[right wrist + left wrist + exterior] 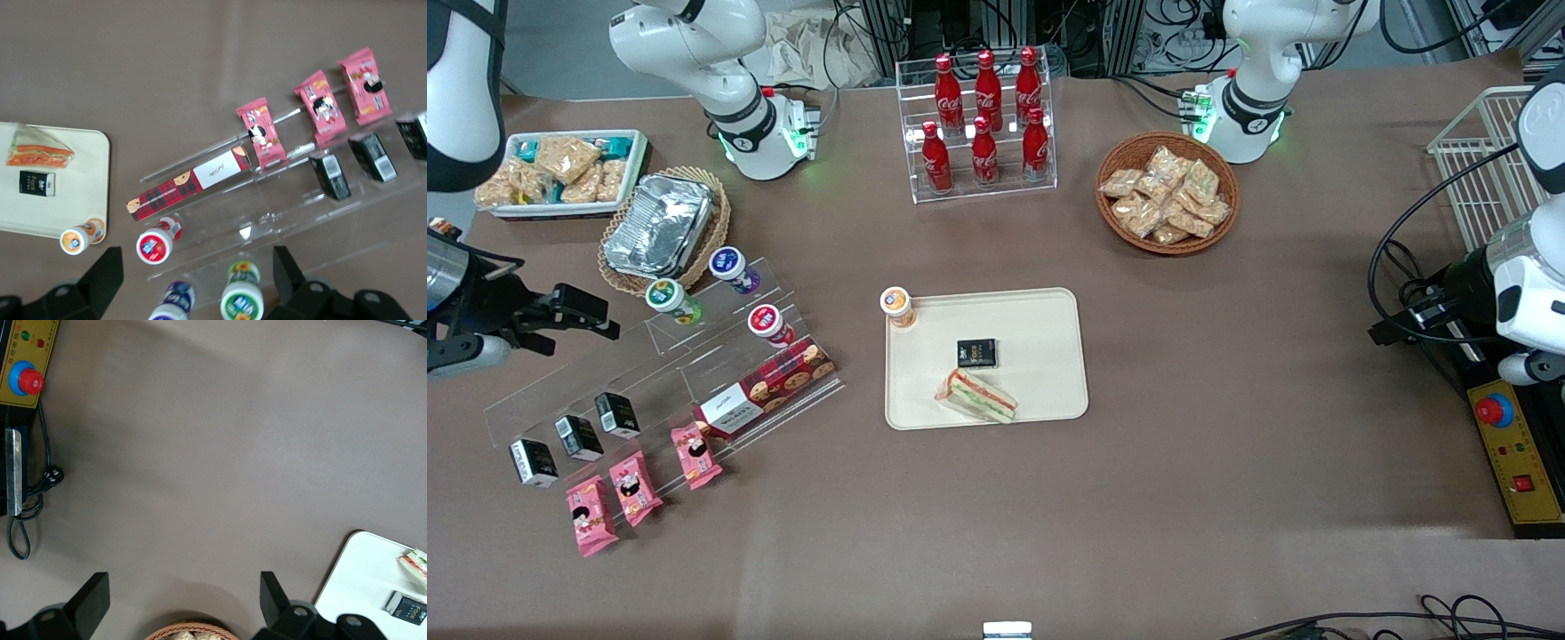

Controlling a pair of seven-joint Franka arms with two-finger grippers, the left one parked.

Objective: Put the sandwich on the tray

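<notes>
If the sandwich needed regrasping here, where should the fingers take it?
From above, across the two flat bread faces of the sandwich, near mid-wedge: it lies flat on the tray, apart from the black packet. The gripper, open, hovers over the acrylic shelf.

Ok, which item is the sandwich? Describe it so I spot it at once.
Find the cream tray mid-table. The sandwich lies on it at the edge nearest the front camera, a wrapped triangular wedge showing red and green filling, unlike the flat black packet beside it. The gripper is open above the acrylic shelf.
</notes>
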